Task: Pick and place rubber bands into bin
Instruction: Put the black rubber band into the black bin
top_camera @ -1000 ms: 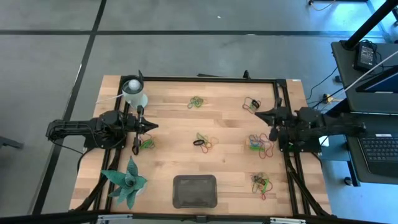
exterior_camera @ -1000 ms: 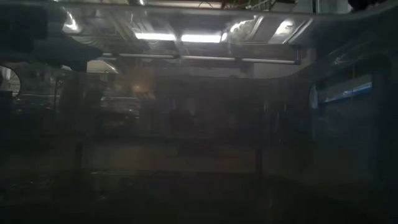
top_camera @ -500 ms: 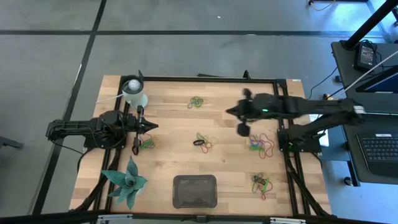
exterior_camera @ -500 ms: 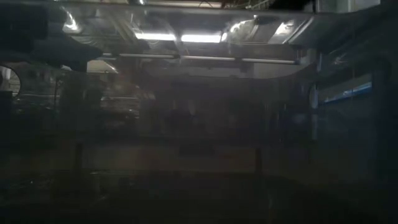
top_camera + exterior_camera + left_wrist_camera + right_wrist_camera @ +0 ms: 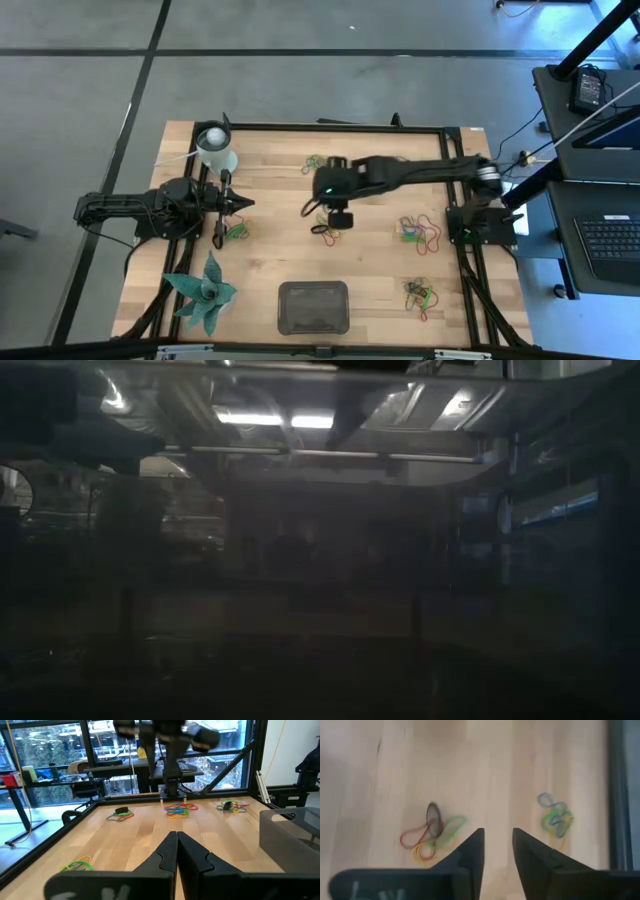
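Rubber bands lie in small coloured heaps on the wooden table: one at the centre [image 5: 326, 229], two toward the far edge [image 5: 317, 163], one by the left arm [image 5: 237, 232], and two on the right [image 5: 420, 232] [image 5: 420, 293]. The bin [image 5: 313, 307], a dark grey tray, stands at the near edge. My right gripper [image 5: 312, 203] hangs open over the table's middle, tipped down. Under it are the centre heap [image 5: 432, 832] and one far heap [image 5: 555, 817]; nothing is between its fingers [image 5: 497, 845]. My left gripper [image 5: 240, 203] waits shut at the left side [image 5: 176, 837].
A white lamp [image 5: 215, 148] stands at the far left corner and a green spiky plant figure [image 5: 205, 292] at the near left. A black frame [image 5: 340, 127] runs round the table. Bare wood lies between the heaps. The low view is dark but shows ceiling lights.
My right arm has swung out from its place at the table's right edge toward the left, as far as the middle, and its gripper has tipped downward. The rubber bands and the bin have not moved.
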### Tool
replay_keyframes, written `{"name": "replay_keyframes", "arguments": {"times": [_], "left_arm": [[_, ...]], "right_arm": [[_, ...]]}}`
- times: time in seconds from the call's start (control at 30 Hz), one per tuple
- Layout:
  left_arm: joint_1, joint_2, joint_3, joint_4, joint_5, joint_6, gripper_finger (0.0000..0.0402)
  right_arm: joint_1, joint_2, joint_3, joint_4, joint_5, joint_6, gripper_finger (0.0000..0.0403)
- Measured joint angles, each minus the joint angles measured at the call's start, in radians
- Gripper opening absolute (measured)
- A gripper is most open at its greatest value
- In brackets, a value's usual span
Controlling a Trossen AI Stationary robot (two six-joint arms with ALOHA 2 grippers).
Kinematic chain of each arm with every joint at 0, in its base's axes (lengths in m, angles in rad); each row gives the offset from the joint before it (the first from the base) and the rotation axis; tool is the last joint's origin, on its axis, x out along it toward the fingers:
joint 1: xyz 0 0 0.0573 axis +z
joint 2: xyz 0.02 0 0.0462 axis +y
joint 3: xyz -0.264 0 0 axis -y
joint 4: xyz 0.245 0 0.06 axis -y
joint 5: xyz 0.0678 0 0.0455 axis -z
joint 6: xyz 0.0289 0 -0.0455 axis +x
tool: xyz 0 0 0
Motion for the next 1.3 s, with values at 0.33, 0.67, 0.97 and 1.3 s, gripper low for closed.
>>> {"name": "replay_keyframes", "arguments": {"times": [0.33,0.67,0.97,1.3], "left_arm": [[0.000,0.000,0.000,0.000,0.000,0.000,0.0004],[0.000,0.000,0.000,0.000,0.000,0.000,0.0004],[0.000,0.000,0.000,0.000,0.000,0.000,0.0004],[0.000,0.000,0.000,0.000,0.000,0.000,0.0004]], "right_arm": [[0.035,0.270,0.127,-0.065,-0.124,-0.029,0.0153],[0.035,0.365,0.127,-0.068,-0.160,-0.028,0.0114],[0.041,0.413,0.126,-0.055,-0.204,0.011,0.0106],[0.041,0.424,0.126,-0.024,-0.203,0.031,0.0094]]}}
